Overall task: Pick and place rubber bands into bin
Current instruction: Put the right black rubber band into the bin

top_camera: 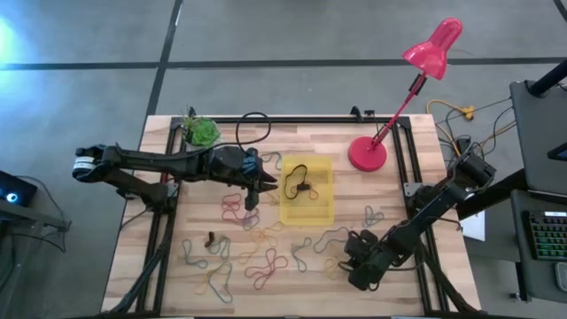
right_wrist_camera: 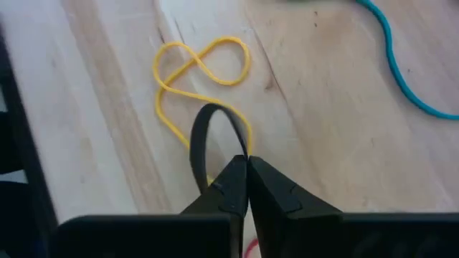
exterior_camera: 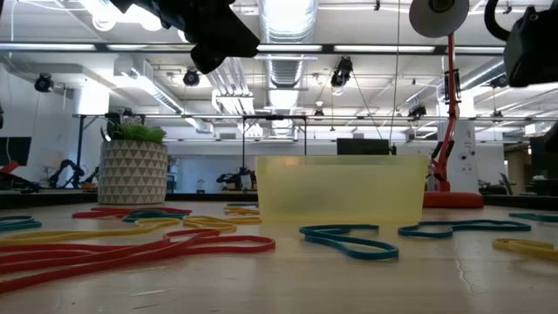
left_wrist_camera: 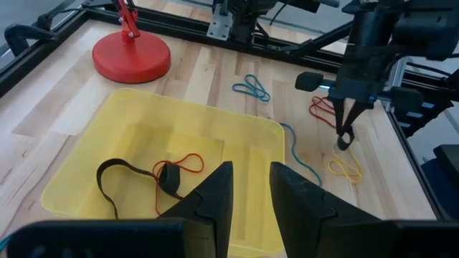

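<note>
You see 2 bands in the bin (top_camera: 321, 213); many remain. Right gripper (right_wrist_camera: 247, 168) pinches a black band (right_wrist_camera: 204, 132); left gripper (left_wrist_camera: 249, 188) stands narrow, empty.

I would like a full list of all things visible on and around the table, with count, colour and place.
rubber bands: many; red, yellow, blue, green, dark; scattered on the table, mostly on its near half
bands in bin: two, one black, one orange; lying inside the bin
bin: one, translucent yellow; table centre
black band: one; pinched in the right pincer, above a yellow band
desk lamp: one, red-pink; far right of the table
plant pot: one, white with green plant; far left corner
table: one, light wood
left pincer: one, dark; at the bin's left edge, fingers slightly apart
right pincer: one, dark; near right of the table, shut
</note>
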Robot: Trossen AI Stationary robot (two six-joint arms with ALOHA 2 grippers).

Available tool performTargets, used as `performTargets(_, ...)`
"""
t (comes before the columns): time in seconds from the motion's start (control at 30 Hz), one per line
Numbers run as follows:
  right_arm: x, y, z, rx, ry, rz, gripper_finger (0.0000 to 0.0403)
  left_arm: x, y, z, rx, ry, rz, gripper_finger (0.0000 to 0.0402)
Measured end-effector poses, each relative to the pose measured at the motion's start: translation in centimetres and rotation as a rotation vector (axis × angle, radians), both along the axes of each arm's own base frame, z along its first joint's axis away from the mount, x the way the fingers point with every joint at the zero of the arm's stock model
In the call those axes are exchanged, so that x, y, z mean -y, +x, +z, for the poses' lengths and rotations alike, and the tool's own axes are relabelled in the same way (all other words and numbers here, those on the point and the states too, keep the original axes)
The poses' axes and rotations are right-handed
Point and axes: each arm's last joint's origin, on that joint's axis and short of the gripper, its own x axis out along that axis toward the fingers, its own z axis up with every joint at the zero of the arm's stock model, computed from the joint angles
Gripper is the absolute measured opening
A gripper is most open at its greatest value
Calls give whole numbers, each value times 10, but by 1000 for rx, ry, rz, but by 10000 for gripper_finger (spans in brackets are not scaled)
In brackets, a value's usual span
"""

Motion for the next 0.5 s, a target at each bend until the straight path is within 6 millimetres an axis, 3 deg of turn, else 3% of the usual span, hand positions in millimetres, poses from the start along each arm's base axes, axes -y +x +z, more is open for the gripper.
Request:
performTargets(0.1, 0, 1, 12, 24, -11, -11, 8, 0, 0, 0, 0, -1, 0, 77)
performTargets(0.27, 7, 1, 51, 136, -102, -27, 8, 0, 0, 0, 2, 0, -1, 77)
performTargets(0.5, 40, 6, 90, 310, -308, -108, 8, 1, 0, 0, 3, -1, -2, 77)
